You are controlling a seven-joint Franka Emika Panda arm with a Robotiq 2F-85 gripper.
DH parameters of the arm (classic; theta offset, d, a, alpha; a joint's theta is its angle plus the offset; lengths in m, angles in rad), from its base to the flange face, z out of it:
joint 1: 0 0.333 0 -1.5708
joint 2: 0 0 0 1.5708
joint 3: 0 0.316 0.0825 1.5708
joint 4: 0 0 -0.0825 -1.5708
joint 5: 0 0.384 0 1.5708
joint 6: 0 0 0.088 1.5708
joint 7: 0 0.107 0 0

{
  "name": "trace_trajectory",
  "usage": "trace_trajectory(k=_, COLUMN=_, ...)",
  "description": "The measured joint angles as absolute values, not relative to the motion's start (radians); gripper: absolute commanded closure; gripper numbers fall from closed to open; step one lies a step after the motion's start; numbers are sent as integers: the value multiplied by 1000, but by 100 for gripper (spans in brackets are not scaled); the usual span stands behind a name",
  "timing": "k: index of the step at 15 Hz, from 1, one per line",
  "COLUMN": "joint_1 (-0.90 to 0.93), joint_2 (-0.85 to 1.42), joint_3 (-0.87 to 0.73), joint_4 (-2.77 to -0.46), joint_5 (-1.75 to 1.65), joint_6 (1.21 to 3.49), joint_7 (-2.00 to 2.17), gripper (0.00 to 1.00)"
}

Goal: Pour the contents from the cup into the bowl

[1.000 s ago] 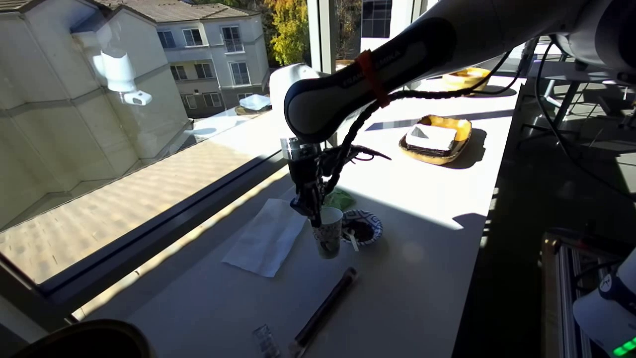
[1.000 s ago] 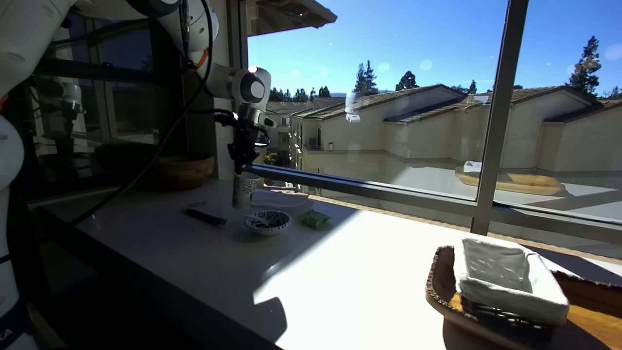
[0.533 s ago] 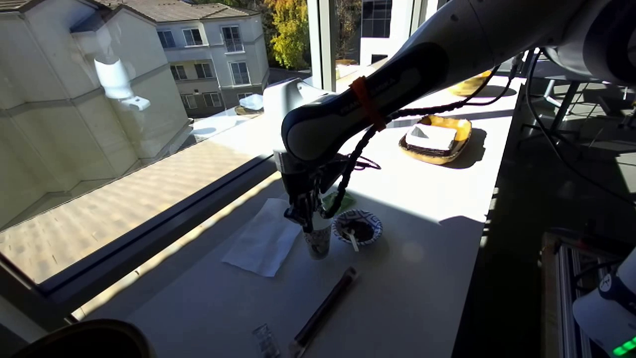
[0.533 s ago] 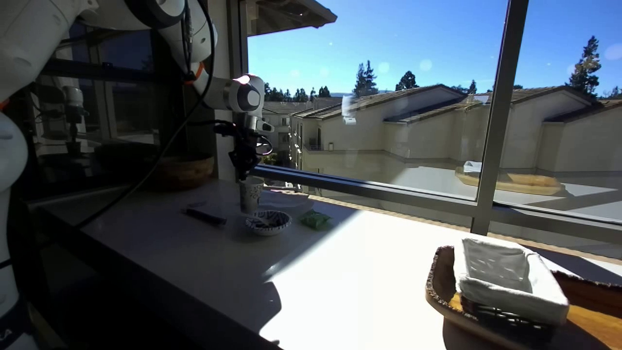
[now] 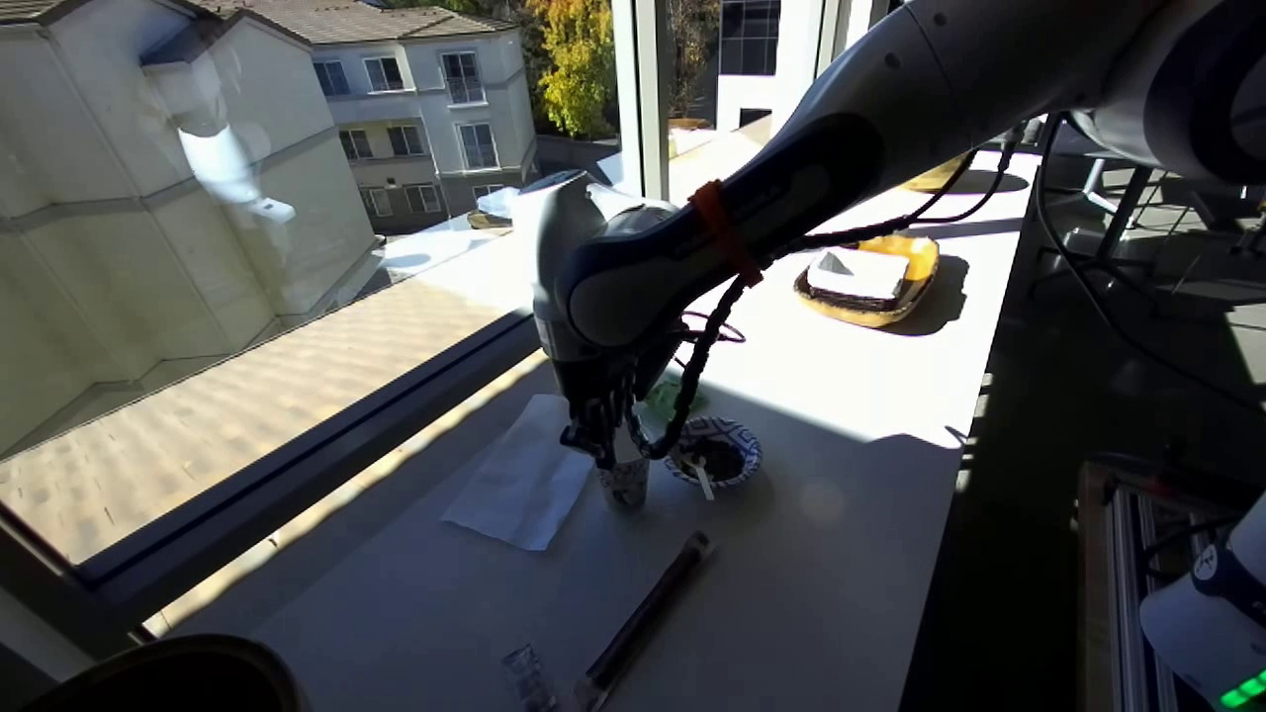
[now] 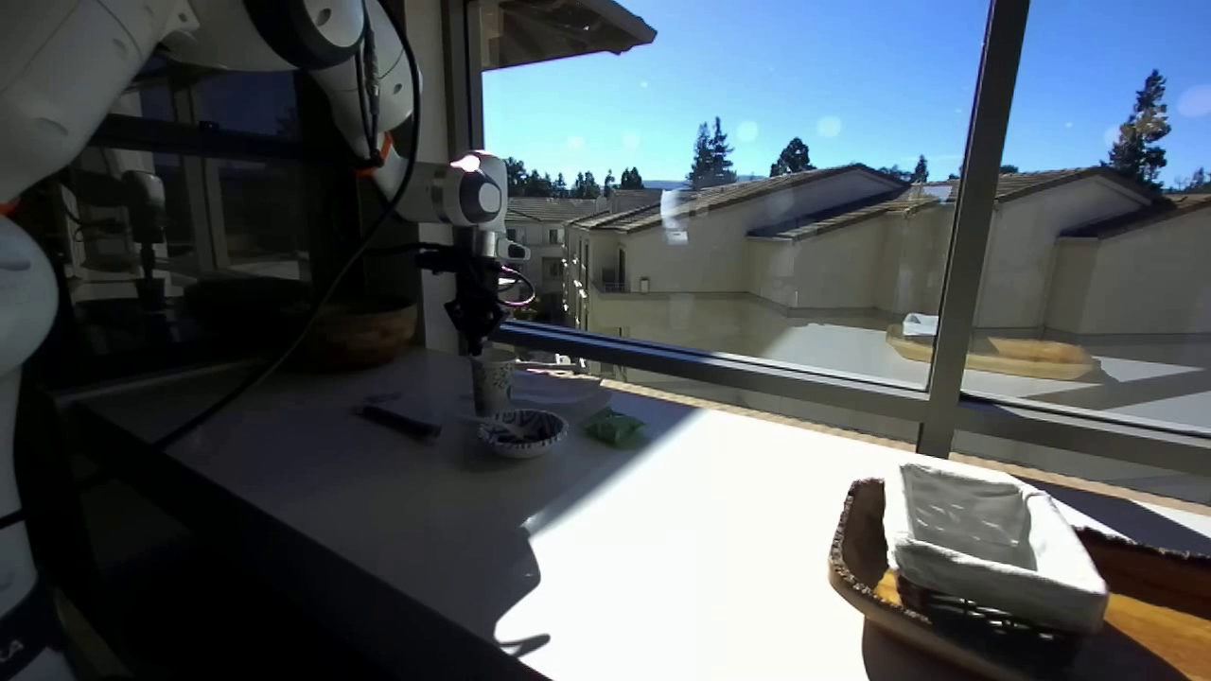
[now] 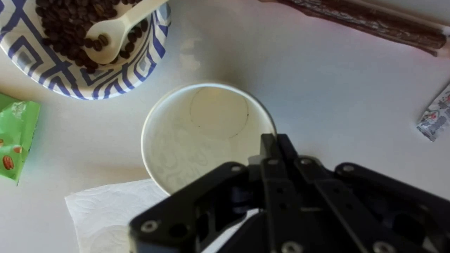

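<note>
One by one, left to right across the wrist view, noted a crinkled green packet, glossy and foil-like, near the bowl. Found that bowl round and shallow, probably coated paper, pale with angular blue lines, bearing smooth dark beans and a white spoon. Judged it light, if steadied by its load, and easily nudged over the smooth table. Met next a soft, dimpled paper towel, partly hidden by the cup.

Gave most thought to the cup: near the bowl in both exterior views, roughly upright, though could not tell whether touching the table. Judged it light, probably thin-walled paper, tapered, slick inside, apt to buckle under a hard squeeze. Saw a bare bottom with mere specks, so guessed the pouring done. Would have favoured a gentle hold on the rim, probably the stiffest part. Saw the gripper doing just that, with jaws drawn nearly together, astride the rim and pinching it; reckoned on some swivel about so small a grip.

Noted, farther right, a slim brown stick, glossy, apparently in clear wrap, and last a silvery sachet, creased and printed with red.
</note>
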State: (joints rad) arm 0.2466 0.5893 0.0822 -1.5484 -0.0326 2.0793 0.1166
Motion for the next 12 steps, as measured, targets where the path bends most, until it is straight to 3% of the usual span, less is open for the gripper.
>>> trace_trajectory(k=3, joint_1=248, joint_2=596, joint_3=84, joint_4=-1539, joint_5=-40, joint_6=2085, joint_7=101, gripper=57)
trace_trajectory(k=6, joint_1=243, joint_2=590, joint_3=94, joint_4=-1514, joint_5=-38, joint_6=2056, joint_7=78, gripper=33)
trace_trajectory(k=10, joint_1=230, joint_2=532, joint_3=94, joint_4=-1457, joint_5=-26, joint_6=1857, joint_7=105, gripper=4)
trace_trajectory(k=12, joint_1=215, joint_2=483, joint_3=89, joint_4=-1431, joint_5=-11, joint_6=1702, joint_7=159, gripper=0)
